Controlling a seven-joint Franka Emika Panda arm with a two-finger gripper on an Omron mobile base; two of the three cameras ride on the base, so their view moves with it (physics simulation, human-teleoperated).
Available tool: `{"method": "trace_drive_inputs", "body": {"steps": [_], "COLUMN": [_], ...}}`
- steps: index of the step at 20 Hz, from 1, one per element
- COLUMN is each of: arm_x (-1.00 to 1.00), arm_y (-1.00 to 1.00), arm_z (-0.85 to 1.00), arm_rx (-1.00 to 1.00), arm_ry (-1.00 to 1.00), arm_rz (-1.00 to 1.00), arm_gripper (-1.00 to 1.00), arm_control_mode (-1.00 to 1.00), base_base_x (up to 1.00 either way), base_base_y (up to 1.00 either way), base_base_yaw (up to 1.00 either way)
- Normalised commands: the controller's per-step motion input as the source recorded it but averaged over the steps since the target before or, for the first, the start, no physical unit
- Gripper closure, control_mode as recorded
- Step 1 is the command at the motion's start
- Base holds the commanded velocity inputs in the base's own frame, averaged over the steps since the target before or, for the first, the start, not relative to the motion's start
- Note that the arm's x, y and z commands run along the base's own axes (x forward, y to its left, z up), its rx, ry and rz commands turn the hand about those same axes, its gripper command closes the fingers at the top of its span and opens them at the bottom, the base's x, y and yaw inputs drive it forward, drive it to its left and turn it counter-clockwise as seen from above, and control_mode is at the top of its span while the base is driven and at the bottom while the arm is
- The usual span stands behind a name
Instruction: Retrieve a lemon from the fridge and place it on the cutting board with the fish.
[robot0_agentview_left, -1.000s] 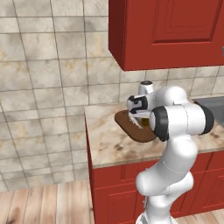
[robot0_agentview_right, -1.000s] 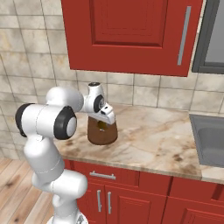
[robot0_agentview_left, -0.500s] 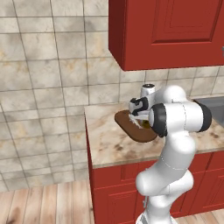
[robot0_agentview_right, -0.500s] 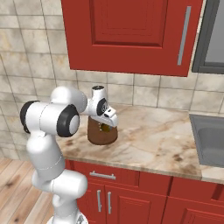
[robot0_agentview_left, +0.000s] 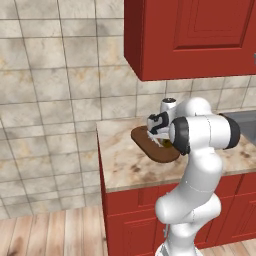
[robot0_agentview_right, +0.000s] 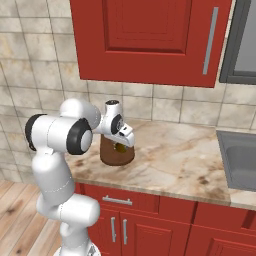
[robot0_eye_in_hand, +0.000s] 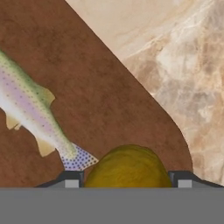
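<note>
My gripper (robot0_eye_in_hand: 127, 179) is shut on the dark-yellow lemon (robot0_eye_in_hand: 127, 168), which sits between the two dark fingertips (robot0_eye_in_hand: 70, 178). It hangs low over the near end of the dark brown cutting board (robot0_eye_in_hand: 100, 87). The pale speckled fish (robot0_eye_in_hand: 33, 116) lies on the board to the left, its tail close to the lemon. From the base views, the gripper (robot0_agentview_right: 121, 146) points down at the board (robot0_agentview_right: 112, 156) on the counter, with the lemon (robot0_agentview_right: 120, 148) showing under the hand. The left base view has the board (robot0_agentview_left: 147, 145) partly hidden behind the arm.
The board lies near the left end of the marble counter (robot0_agentview_right: 170, 165). A sink (robot0_agentview_right: 240, 160) is set in to the right. Red wall cabinets (robot0_agentview_right: 150, 40) hang above the counter, and a tiled wall (robot0_agentview_left: 50, 100) stands behind and to the left.
The hand has sunk a little towards the board with the lemon still in it. The jaws have kept the same width.
</note>
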Motion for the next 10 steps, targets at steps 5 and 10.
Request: {"method": "trace_drive_inputs", "body": {"steps": [5, 10], "arm_x": [0.0, 0.0], "arm_y": [0.0, 0.0], "arm_z": [-0.15, -0.07], "arm_rx": [0.0, 0.0], "arm_ry": [0.0, 0.0], "arm_rz": [0.0, 0.0], "arm_gripper": [1.0, 1.0], "arm_control_mode": [-1.0, -1.0], "base_base_x": [0.0, 0.0], "base_base_y": [0.0, 0.0], "base_base_yaw": [0.0, 0.0]}}
